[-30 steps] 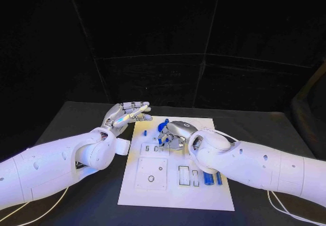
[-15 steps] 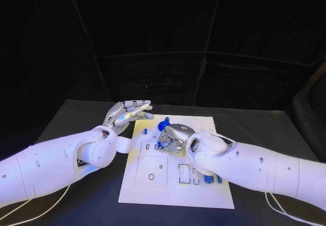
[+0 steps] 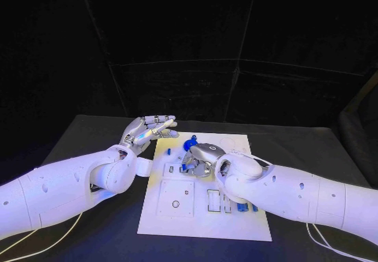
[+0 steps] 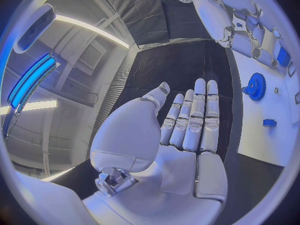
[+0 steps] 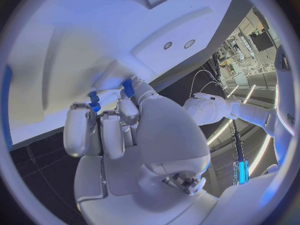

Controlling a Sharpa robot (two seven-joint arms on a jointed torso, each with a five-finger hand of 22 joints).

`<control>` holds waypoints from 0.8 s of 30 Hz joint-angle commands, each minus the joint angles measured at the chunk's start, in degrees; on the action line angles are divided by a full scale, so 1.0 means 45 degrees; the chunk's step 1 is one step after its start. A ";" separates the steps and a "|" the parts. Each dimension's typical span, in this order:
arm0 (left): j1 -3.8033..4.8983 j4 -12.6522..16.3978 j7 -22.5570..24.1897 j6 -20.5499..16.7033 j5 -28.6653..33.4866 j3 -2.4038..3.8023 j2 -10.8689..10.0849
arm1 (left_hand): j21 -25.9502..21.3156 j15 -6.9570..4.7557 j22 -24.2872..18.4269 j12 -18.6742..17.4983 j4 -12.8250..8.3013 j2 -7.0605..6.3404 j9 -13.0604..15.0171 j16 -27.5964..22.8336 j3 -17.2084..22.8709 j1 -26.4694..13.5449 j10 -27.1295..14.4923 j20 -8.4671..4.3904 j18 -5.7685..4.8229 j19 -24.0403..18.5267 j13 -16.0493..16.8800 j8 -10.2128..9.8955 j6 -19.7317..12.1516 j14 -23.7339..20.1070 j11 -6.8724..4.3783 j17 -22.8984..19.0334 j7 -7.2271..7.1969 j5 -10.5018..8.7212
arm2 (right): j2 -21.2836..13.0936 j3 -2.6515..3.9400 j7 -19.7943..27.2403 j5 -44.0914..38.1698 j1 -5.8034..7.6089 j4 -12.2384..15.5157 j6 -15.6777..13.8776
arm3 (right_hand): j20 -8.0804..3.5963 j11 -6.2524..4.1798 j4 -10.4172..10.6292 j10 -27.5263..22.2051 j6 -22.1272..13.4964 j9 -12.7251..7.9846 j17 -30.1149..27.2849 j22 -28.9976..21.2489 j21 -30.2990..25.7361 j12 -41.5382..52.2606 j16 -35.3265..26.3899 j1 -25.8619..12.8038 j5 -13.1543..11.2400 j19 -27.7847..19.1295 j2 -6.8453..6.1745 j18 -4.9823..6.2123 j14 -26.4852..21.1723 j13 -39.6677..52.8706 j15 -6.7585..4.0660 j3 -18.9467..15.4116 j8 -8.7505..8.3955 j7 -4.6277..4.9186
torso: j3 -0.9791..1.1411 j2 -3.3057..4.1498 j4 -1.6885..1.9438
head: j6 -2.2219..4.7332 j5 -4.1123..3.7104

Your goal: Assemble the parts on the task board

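The white task board (image 3: 206, 222) lies in the middle of the table. My right hand (image 3: 201, 157) is over its far half with the fingers curled in, and the fingertips pinch a small blue part (image 5: 94, 101). A blue gear (image 3: 189, 144) stands just beyond that hand. My left hand (image 3: 149, 131) hovers over the board's far left corner, flat, fingers stretched out, holding nothing. The left wrist view has the left hand (image 4: 187, 130), the gear (image 4: 255, 86) and a loose small blue part (image 4: 269, 122) on the board (image 4: 275, 145).
Two long blue parts (image 3: 242, 207) lie beside rectangular slots (image 3: 213, 201) at the board's near right, partly under my right forearm. A raised square plate (image 3: 176, 200) sits near left on the board. Black table (image 3: 94, 136) surrounds the board.
My right hand has shifted a little to the left over the board, and its forearm now covers more of the long blue parts. The left hand has barely moved.
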 commanded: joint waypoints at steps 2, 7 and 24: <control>0.0022 0.0006 -0.0002 0.0184 0.0021 0.0013 0.0009 | -0.0023 0.0011 -0.0019 0.0041 -0.0064 0.0075 0.0005 -0.0067 -0.0002 -0.0012 0.0067 -0.0015 0.0182 0.0079 0.0004 0.0034 0.0114 0.0057 0.0020 0.0012 0.0160 0.0002 | -0.0005 -0.0054 -0.0134 -0.0100 -0.0065 -0.0087 0.0474 | -0.0047 -0.0004 -0.0005 -0.0117 0.0205 0.0006 0.0494 -0.0019 0.0022 -0.0062 -0.0079 0.0040 0.0069 -0.0060 0.0137 -0.0046 0.0799 0.0013 -0.0054 0.0082 0.0039 -0.0140 | 0.0001 0.0006 0.0003 | -0.0007 -0.0007; 0.0022 0.0006 -0.0010 0.0199 0.0021 0.0013 0.0006 | -0.0023 0.0011 -0.0019 0.0041 -0.0064 0.0075 0.0005 -0.0067 -0.0002 -0.0012 0.0067 -0.0015 0.0182 0.0079 0.0004 0.0034 0.0114 0.0057 0.0020 0.0012 0.0160 0.0002 | -0.0021 -0.0054 -0.0243 -0.0253 -0.0071 -0.0122 0.0733 | -0.0039 0.0011 -0.0005 -0.0149 0.0137 -0.0020 0.0470 -0.0054 0.0003 -0.0110 -0.0096 -0.0035 0.0051 -0.0083 0.0062 -0.0039 0.0793 -0.0023 -0.0045 0.0103 -0.0005 -0.0116 | -0.0008 0.0006 -0.0004 | -0.0032 -0.0004; 0.0022 -0.0027 -0.0032 0.0209 0.0021 0.0013 -0.0002 | -0.0023 0.0011 -0.0019 0.0041 -0.0064 0.0075 0.0005 -0.0067 -0.0002 -0.0012 0.0067 -0.0015 0.0182 0.0079 0.0004 0.0034 0.0114 0.0057 0.0020 0.0012 0.0160 0.0002 | -0.0070 -0.0054 -0.0343 -0.0494 -0.0083 -0.0093 0.1149 | -0.0017 0.0041 -0.0078 -0.0232 0.0083 -0.0056 0.0430 -0.0118 -0.0036 -0.0217 -0.0129 -0.0133 0.0006 -0.0125 -0.0199 -0.0026 0.0782 -0.0097 -0.0021 0.0140 -0.0049 -0.0080 | 0.0001 0.0017 0.0007 | -0.0038 -0.0027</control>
